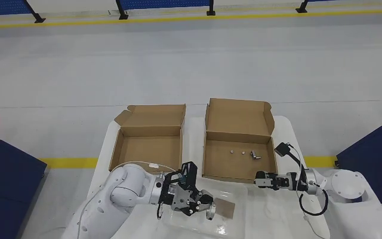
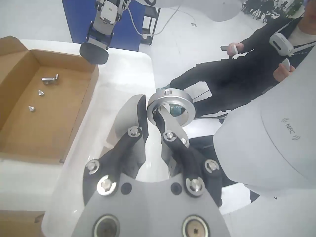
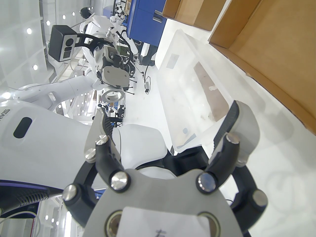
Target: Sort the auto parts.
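Note:
My left gripper is shut on a silver metal ring, one finger inside the ring and one outside its wall. In the top view the ring hangs over the clear plastic tray at the table's front. The right cardboard box holds a small metal bracket and two screws. My right gripper is open with nothing between its fingers; it sits by that box's front right corner. The left cardboard box has a bare floor.
The clear tray holds a brown card piece. Both boxes have raised lids at the back. The right arm's gripper shows past the right box wall in the left wrist view.

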Motion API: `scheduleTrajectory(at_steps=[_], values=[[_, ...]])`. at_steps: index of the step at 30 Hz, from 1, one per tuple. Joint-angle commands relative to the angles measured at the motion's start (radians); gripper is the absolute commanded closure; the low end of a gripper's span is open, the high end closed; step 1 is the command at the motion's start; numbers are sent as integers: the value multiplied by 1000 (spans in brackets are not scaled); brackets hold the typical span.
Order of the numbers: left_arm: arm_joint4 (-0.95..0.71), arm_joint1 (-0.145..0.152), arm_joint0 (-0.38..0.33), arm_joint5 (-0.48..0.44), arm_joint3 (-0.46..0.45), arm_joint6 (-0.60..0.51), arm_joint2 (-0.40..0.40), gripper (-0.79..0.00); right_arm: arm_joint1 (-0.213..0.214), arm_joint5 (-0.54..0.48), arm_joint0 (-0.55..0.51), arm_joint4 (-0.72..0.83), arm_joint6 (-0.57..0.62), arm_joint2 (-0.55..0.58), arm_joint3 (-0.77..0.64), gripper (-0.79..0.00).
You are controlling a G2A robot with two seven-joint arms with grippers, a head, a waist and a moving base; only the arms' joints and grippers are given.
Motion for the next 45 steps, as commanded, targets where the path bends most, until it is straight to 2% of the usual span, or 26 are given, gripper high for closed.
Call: scheduleTrajectory(at_steps=[1, 3, 5, 7, 13, 20, 27, 32, 35, 45], values=[[-10, -1, 3, 0, -4, 12, 2, 0, 0, 0, 0, 0, 0, 0, 0, -785], [-99, -2, 14, 0, -23, 123, 6, 0, 0, 0, 0, 0, 0, 0, 0, -785], [-80, 6, 7, 0, -34, 163, -14, 0, 0, 0, 0, 0, 0, 0, 0, -785], [-132, 15, 15, 0, -86, 252, -9, 0, 0, 0, 0, 0, 0, 0, 0, -785], [-163, 62, -11, 0, -121, 389, 0, 0, 0, 0, 0, 0, 0, 0, 0, -785], [-113, 109, -63, 0, -156, 565, 36, 0, 0, 0, 0, 0, 0, 0, 0, -785], [-114, 108, -62, 7, -159, 569, 35, 0, 0, 0, 0, 0, 0, 0, 0, -785], [-145, 95, -52, 32, -199, 645, 19, 0, 0, 0, 0, 0, 0, 0, 0, -785], [-195, 84, -70, 2, -186, 675, 25, 0, 0, 0, 0, 0, 0, 0, 0, -785], [-374, 42, -146, 0, -129, 756, 72, 0, 0, 0, 0, 0, 0, 0, 0, -785]])
